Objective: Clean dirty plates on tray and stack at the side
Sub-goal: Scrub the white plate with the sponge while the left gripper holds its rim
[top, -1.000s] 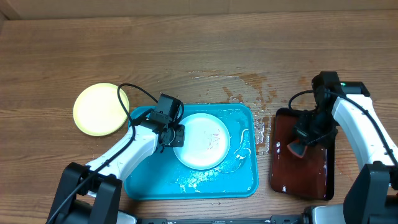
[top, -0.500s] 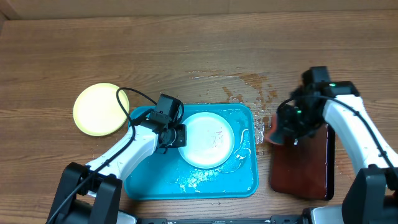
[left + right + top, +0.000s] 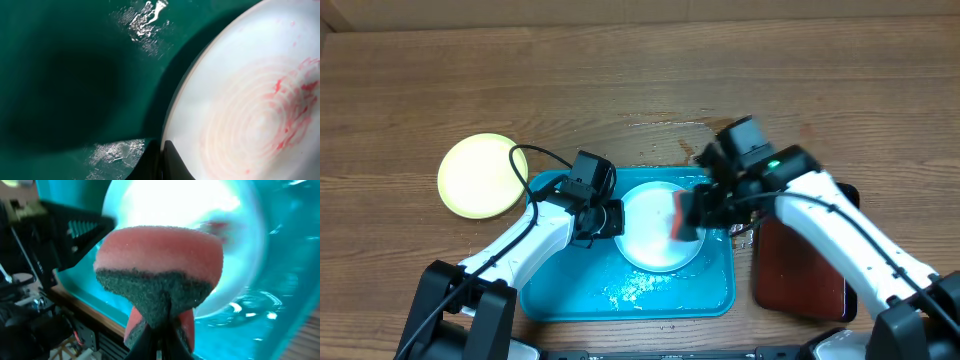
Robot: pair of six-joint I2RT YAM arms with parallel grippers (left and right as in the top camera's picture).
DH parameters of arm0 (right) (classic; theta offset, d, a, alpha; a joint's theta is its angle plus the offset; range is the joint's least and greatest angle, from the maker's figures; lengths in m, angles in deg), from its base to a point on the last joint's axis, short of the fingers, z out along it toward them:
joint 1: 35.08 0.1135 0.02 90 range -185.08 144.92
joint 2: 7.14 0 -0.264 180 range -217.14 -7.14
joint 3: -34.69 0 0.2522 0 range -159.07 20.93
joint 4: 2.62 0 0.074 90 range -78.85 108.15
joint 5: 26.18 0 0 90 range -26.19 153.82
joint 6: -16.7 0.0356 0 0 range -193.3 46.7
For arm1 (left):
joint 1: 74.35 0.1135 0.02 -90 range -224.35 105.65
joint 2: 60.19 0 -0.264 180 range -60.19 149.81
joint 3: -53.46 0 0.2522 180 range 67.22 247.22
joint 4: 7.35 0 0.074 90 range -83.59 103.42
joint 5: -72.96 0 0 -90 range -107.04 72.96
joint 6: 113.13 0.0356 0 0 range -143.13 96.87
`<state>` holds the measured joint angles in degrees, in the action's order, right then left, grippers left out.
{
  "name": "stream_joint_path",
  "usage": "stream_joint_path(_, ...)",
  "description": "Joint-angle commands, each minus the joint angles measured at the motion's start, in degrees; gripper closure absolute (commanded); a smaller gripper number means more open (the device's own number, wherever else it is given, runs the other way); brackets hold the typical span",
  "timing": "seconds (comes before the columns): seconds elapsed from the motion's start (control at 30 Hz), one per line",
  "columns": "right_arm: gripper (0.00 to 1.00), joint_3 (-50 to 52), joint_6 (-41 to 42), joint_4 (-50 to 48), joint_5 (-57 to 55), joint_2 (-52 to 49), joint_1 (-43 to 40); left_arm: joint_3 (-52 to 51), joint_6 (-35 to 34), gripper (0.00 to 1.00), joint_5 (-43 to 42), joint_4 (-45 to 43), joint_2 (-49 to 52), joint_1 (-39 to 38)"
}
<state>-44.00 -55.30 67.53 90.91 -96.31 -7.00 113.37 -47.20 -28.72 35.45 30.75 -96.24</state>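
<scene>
The left jaws were shut on the rim of the smeared plate [image 3: 645, 238] at 9 o'clock; the right jaws were clamped on a pink sponge [image 3: 159, 265] over its 3 o'clock side. The plate lay in the blue tray [image 3: 560, 288], with a yellow plate [image 3: 480, 176] outside at 10 o'clock.

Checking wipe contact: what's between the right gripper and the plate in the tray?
The pink, dark-faced sponge pinched by the right gripper, hanging before the plate; right wrist view shows it.

no readable text, no labels, no brand marks, no numbers, no signs
</scene>
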Motion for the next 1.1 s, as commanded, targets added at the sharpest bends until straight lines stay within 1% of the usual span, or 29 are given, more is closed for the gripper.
stream_joint_path(0.0,0.96,-0.92,7.93,-0.68,-5.38,-1.33,3.93,0.63,-0.83,0.96,-1.53,-0.57,0.57,-0.68)
stream_joint_path(0.1,0.96,-0.33,10.82,-0.83,-9.09,-4.13,5.14,0.63,-0.83,0.96,-1.77,-0.57,0.57,-1.16)
stream_joint_path(0.37,0.96,1.36,10.75,-5.27,-9.97,-14.08,4.81,0.63,-0.79,0.96,-1.88,-0.59,0.57,-2.14)
stream_joint_path(0.53,0.96,1.33,12.17,-5.57,-12.00,-15.02,4.81,0.61,-0.76,0.96,-1.88,-0.57,0.57,-2.16)
stream_joint_path(0.57,0.96,1.33,10.45,-6.14,-10.75,-15.02,4.81,0.61,-0.76,0.96,-1.90,-0.59,0.57,-2.16)
stream_joint_path(0.63,0.96,1.33,1.68,-7.78,-2.97,-15.02,5.62,0.61,-0.72,0.96,-1.90,-0.57,0.57,-2.16)
stream_joint_path(0.67,0.96,1.33,-0.72,-7.87,-0.52,-15.02,6.40,0.61,-0.57,0.96,-1.90,-0.61,0.57,-2.16)
stream_joint_path(0.8,0.96,1.33,-1.22,-5.81,-5.14,-15.02,11.08,0.61,-0.59,0.96,-1.90,-0.63,0.57,-2.16)
stream_joint_path(0.87,0.96,1.31,0.90,-5.99,-6.93,-15.02,12.59,0.61,-0.59,0.96,-1.92,-0.57,0.57,-2.16)
stream_joint_path(0.93,0.96,1.31,5.03,-6.47,-8.02,-15.02,12.83,0.61,-0.59,0.96,-1.90,-0.39,0.57,-2.16)
stream_joint_path(1.03,0.96,1.33,10.82,-7.56,-8.26,-15.02,11.08,0.61,-0.59,0.96,-1.92,-0.04,0.57,-2.16)
stream_joint_path(1.07,0.96,1.31,15.10,-8.66,-8.22,-15.02,8.79,0.61,-0.57,0.96,-1.90,0.31,0.57,-2.16)
